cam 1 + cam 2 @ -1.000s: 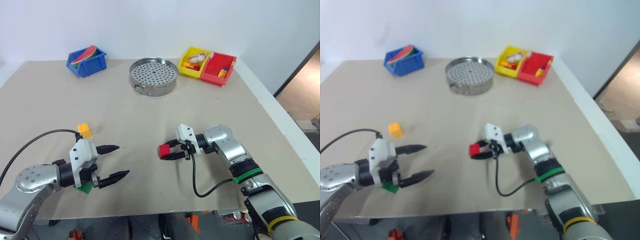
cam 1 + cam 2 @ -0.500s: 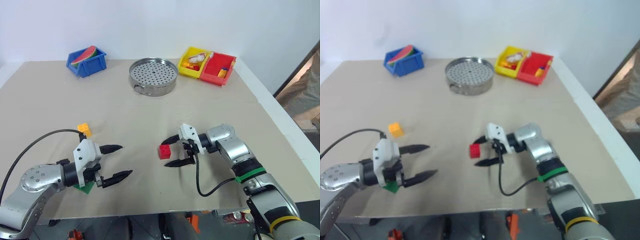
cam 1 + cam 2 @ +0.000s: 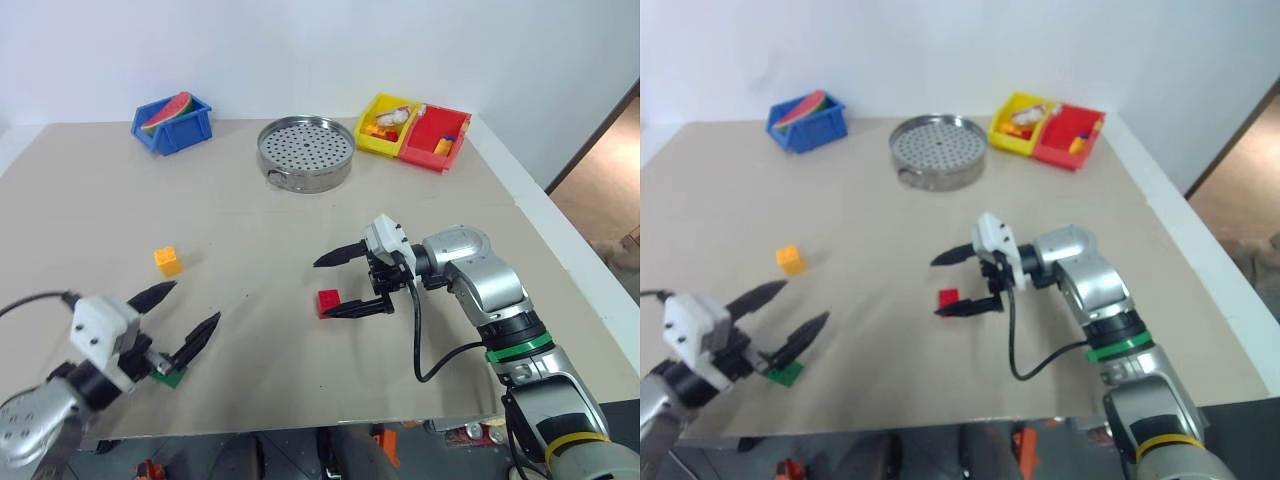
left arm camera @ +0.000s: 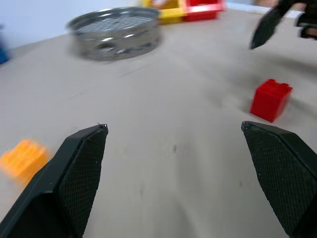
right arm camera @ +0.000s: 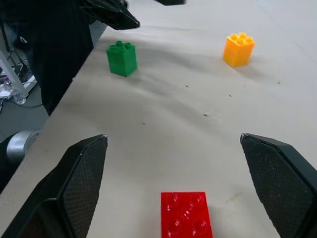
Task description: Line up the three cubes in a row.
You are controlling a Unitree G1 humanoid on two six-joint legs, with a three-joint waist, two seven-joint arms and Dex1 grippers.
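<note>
Bare beige counter lies open between the small red studded plastic block, the yellow-orange studded block and the green studded block, all well apart. The right gripper hangs just above and beside the red block, jaws spread. The left gripper crowds the green block at the near edge

This looks like a robot test lab. A plain beige bench stands against a bare white wall. On it are only props: a blue bin with a toy watermelon slice, a perforated steel tray, and yellow and red parts bins holding small toys.
</note>
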